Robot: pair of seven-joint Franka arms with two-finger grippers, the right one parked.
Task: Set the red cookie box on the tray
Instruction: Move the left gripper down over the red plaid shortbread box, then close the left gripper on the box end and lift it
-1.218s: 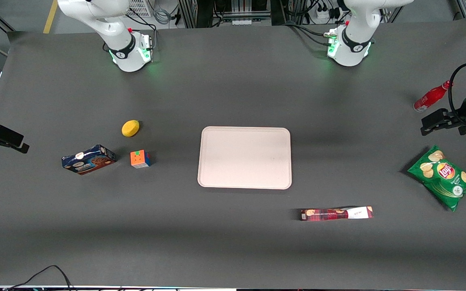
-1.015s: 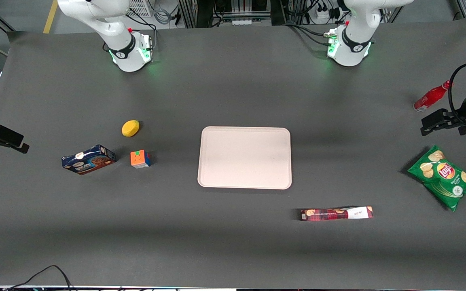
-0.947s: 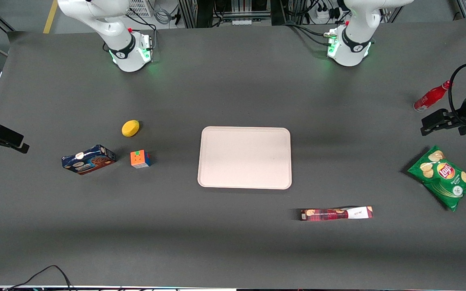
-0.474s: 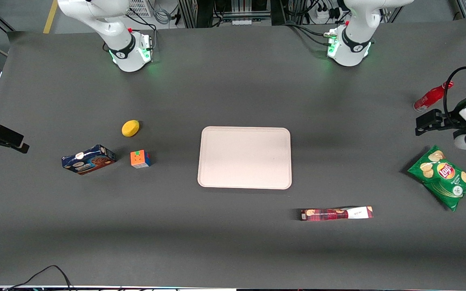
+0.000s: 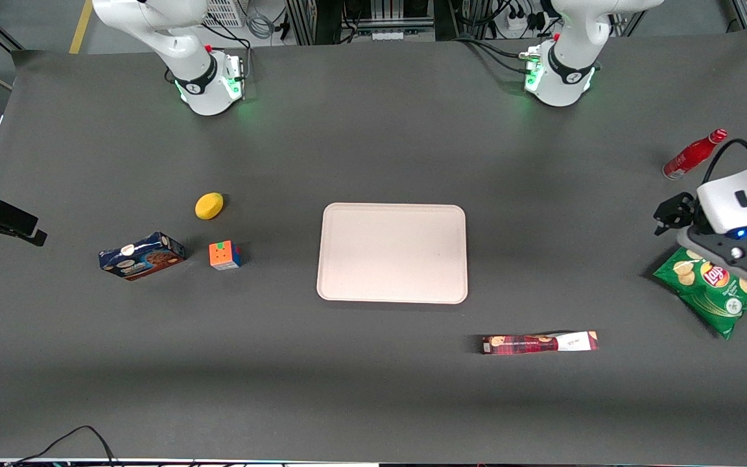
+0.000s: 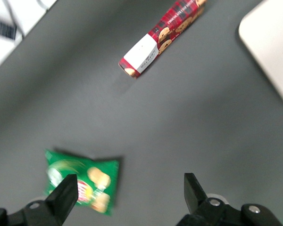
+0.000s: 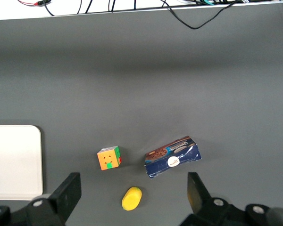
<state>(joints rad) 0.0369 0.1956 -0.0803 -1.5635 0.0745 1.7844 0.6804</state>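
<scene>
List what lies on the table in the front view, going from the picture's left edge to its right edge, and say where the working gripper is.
Blue cookie box → lemon → puzzle cube → tray → red cookie box → red bottle → chip bag. The gripper, open, hangs above the chip bag.

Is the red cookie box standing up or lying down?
Lying down. The red cookie box rests flat on the table, nearer the front camera than the tray. The open gripper hovers above the chips bag.
</scene>
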